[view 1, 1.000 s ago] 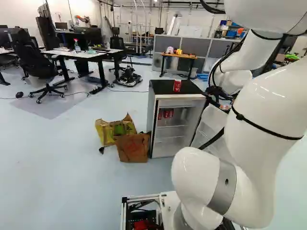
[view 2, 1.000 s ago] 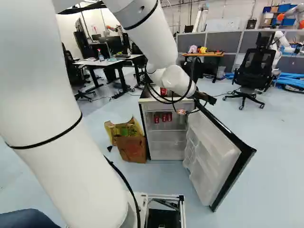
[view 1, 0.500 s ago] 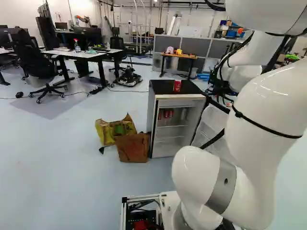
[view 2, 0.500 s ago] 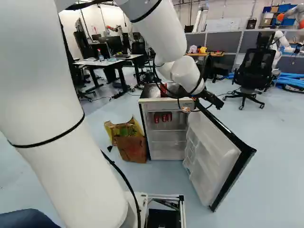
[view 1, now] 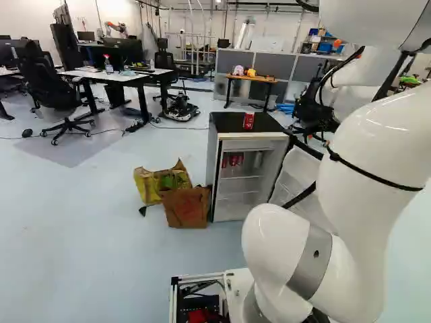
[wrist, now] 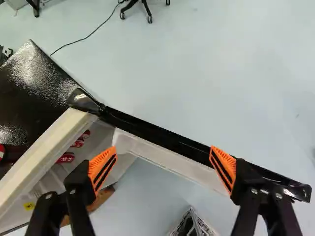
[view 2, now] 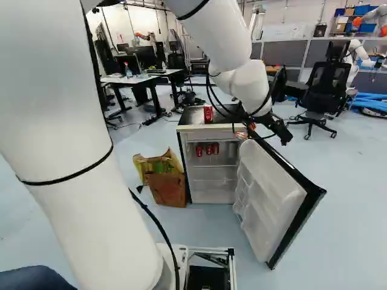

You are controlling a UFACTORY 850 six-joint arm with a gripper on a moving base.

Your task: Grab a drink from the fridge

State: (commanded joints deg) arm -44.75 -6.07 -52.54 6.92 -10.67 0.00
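Left base view: small fridge (view 1: 256,144) stands ahead with red can (view 1: 249,120) upright on its top. Drinks to fetch, the red cans (view 1: 233,159), stand inside on the upper shelf. Paper bags (view 1: 185,207) sit beside it, outside the likely reach path.

Right base view: fridge door (view 2: 272,199) hangs wide open, so the shelf is exposed; that's what makes a grab possible. Arm (view 2: 60,121) reaches over to the door side, probably to come round to the shelf from the front.

Wrist view: gripper (wrist: 163,167) is spread wide, nothing held, orange pads (wrist: 102,169) well apart. It hangs above the door, whose upper edge runs ahead of and between the pads. Wide spacing likely suits a can later. Next move calls for lowering clear of the door and turning toward the shelf; risk is bumping the door edge
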